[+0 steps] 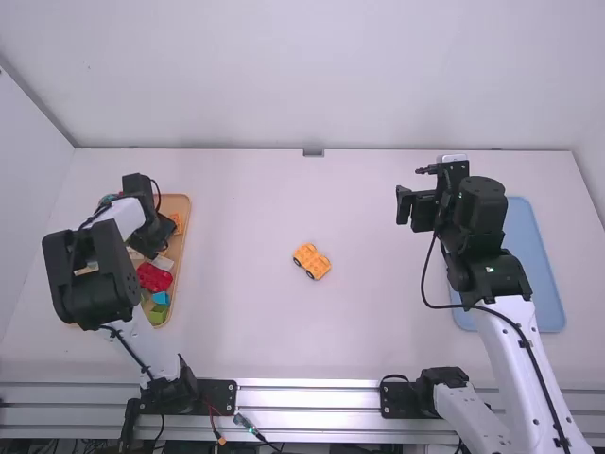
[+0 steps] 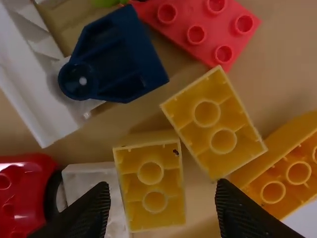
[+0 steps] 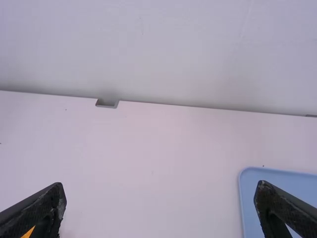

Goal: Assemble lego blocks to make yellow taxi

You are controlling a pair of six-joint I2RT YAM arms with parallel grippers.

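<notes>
Left fingers (image 1: 159,232): over the wooden tray (image 1: 184,210); spread well apart, holding nothing.
Yellow block, near: (image 2: 152,186) lies below the gap between the left fingers (image 2: 94,213), hollow underside up.
Yellow block, second: (image 2: 215,121) also hollow side up, just beside the first, farther out from the left fingertips; one corner near the orange piece (image 2: 277,191).
White block: (image 2: 94,191) beside the near yellow block, partly behind one left finger.
Dark blue piece: (image 2: 119,59) farther out from the left fingers than the white block; long white piece (image 2: 34,79) alongside.
Red block: (image 2: 203,29) studs up, beyond the second yellow block as seen from the left fingertips.
Toy car: (image 1: 312,260) yellow-orange, dark wheels, on the white surface (image 1: 236,293); between the two sets of fingers, well apart from both.
Right fingers (image 1: 405,204): raised above the surface, to the right of the car; wide apart, gap empty.
Blue tray: (image 1: 537,270) on the surface, to the right of the right fingers.
</notes>
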